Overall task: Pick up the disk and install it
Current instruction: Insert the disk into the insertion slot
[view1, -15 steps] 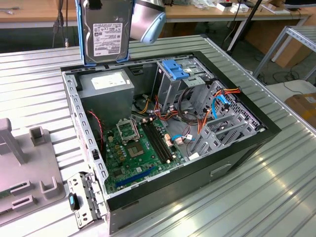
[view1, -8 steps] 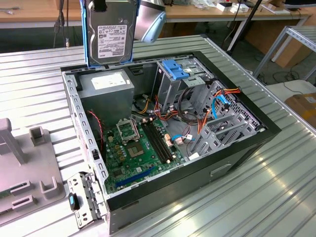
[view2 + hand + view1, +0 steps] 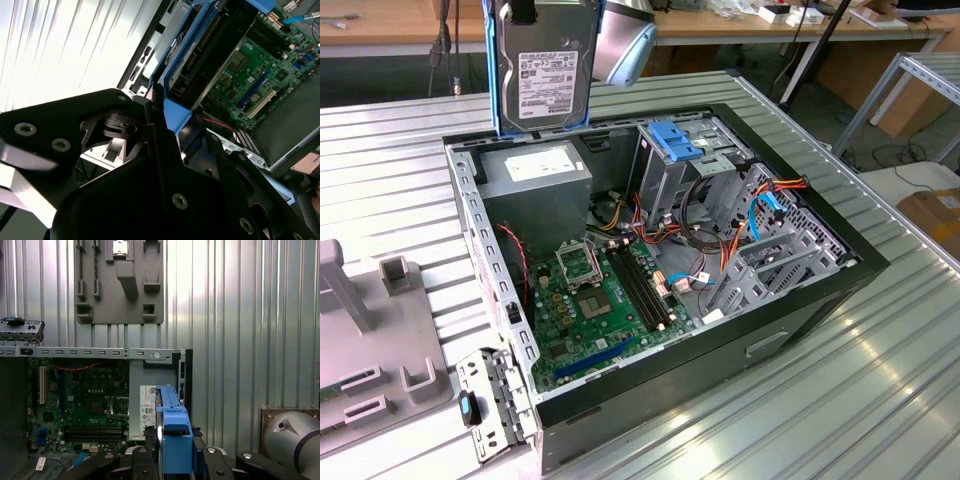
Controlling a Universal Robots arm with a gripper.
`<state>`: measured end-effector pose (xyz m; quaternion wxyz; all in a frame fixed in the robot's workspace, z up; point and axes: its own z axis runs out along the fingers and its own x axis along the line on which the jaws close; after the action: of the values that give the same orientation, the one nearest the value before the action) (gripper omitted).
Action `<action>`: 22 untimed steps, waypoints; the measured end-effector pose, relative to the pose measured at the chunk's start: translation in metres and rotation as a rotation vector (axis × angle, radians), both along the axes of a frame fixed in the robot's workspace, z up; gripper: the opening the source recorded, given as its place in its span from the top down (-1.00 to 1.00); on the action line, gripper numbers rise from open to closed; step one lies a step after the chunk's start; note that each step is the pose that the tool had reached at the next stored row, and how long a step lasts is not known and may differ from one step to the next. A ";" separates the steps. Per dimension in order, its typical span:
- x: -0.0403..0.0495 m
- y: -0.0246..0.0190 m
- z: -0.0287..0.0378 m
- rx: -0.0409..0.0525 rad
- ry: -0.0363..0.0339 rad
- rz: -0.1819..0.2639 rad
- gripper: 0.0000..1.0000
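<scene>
We see a ribbed metal table (image 3: 880, 400); on it rest an open computer case (image 3: 650, 395), a grey fixture plate (image 3: 425, 340) and, just beside the case, a small metal bracket (image 3: 495, 405).

Below the jaws, open computer case (image 3: 770, 330) holding motherboard (image 3: 610, 300), power supply (image 3: 535, 180), drive cage (image 3: 670, 165); grey fixture plate (image 3: 370, 340) well aside on table (image 3: 850, 400).

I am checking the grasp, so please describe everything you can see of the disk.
The disk is a flat silver-grey metal drive with a white label, framed in a blue plastic carrier. It is upright, label facing the exterior view, over one corner of the open computer case. The gripper clamps its blue end.
</scene>
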<state>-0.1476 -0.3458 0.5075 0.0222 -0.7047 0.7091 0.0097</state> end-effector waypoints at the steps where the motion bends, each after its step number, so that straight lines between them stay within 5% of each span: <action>1: 0.0000 -0.0002 0.0000 -0.0001 0.0000 0.000 0.26; 14: 0.0000 -0.0021 0.0000 -0.0001 0.0000 0.000 0.26; 15: 0.0037 -0.0140 0.0000 0.0000 0.0000 0.000 0.26; 17: 0.0061 -0.0242 0.0000 -0.0001 0.0000 0.000 0.26; 22: 0.0073 -0.0360 0.0000 -0.0001 0.0000 0.000 0.26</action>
<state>-0.1402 -0.3818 0.5075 0.0222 -0.7047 0.7091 0.0096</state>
